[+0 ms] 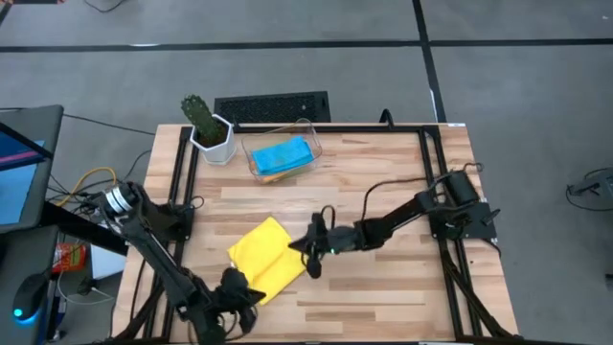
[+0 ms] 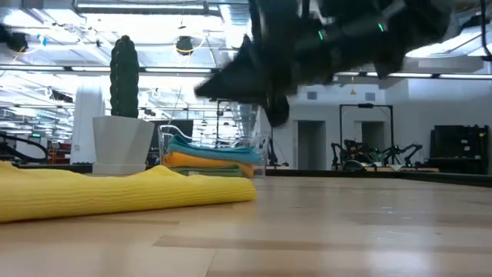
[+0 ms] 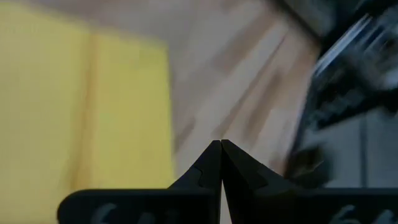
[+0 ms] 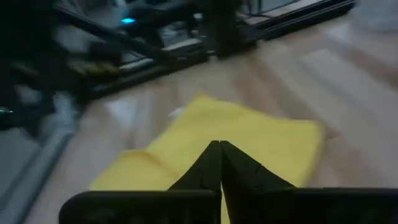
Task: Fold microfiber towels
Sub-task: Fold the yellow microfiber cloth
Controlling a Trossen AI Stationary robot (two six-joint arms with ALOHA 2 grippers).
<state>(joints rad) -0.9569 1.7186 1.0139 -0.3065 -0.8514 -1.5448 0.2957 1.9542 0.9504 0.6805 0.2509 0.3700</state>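
The yellow towel [image 1: 265, 258] lies folded on the table [image 1: 383, 192] near the front-left; the right gripper [image 1: 311, 251] hovers clenched and empty by its edge — the left gripper [image 1: 233, 292], clenched too, sits at its near corner; pinching both free corners evenly would keep the next fold square.

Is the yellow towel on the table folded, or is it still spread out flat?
Folded. The yellow towel lies as a compact rectangle, and the left wrist view shows one layer's edge lying over another.
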